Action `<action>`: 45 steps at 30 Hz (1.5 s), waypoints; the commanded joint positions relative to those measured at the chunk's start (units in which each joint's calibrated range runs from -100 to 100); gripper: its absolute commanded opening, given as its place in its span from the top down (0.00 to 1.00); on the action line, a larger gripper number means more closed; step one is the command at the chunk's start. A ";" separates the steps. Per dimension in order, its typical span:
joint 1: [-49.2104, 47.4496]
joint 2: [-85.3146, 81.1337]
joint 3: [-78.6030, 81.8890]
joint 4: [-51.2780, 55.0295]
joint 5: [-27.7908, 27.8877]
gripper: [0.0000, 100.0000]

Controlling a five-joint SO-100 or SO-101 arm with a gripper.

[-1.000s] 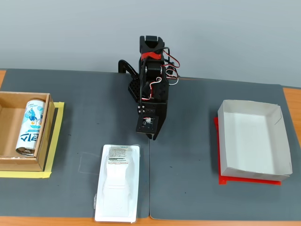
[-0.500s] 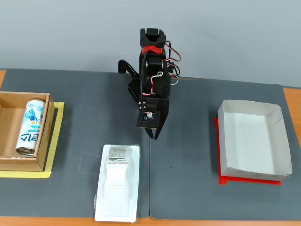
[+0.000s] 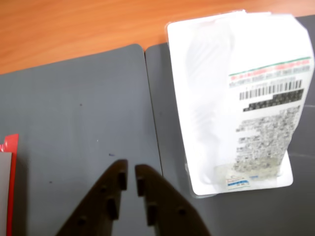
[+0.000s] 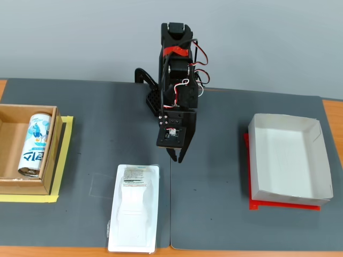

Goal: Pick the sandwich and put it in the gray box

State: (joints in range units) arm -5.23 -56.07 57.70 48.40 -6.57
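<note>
The sandwich (image 4: 134,208) lay flat on the dark mat of the table (image 4: 225,214), near the front edge and just left of the mat seam in the fixed view, its printed label turned toward the arm; lying loose and unobstructed, it looked ready for a grasp from above. The gray box (image 4: 316,160) sat well apart at the right on its red plate, empty. The claw (image 3: 130,178) hung above bare mat beside the sandwich's label end, its jaws nearly closed with only a thin gap, holding and touching nothing.
</note>
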 commanded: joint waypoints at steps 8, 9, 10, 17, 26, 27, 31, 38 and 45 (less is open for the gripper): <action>2.21 10.00 -14.51 -0.04 4.15 0.98; 2.73 10.84 -15.23 -0.04 4.51 0.98; 3.26 11.69 -15.86 -0.04 5.03 0.98; 7.66 16.69 -19.39 -0.04 9.67 0.98; 11.16 23.22 -24.91 -0.04 14.67 0.98; 11.39 23.98 -25.81 -0.04 15.03 0.98; 11.54 27.46 -29.89 -0.04 15.61 0.98; 11.54 34.41 -36.31 0.04 15.35 0.98; 11.54 38.57 -38.84 0.04 15.19 0.98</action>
State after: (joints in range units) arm 5.97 -17.59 21.96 48.40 8.77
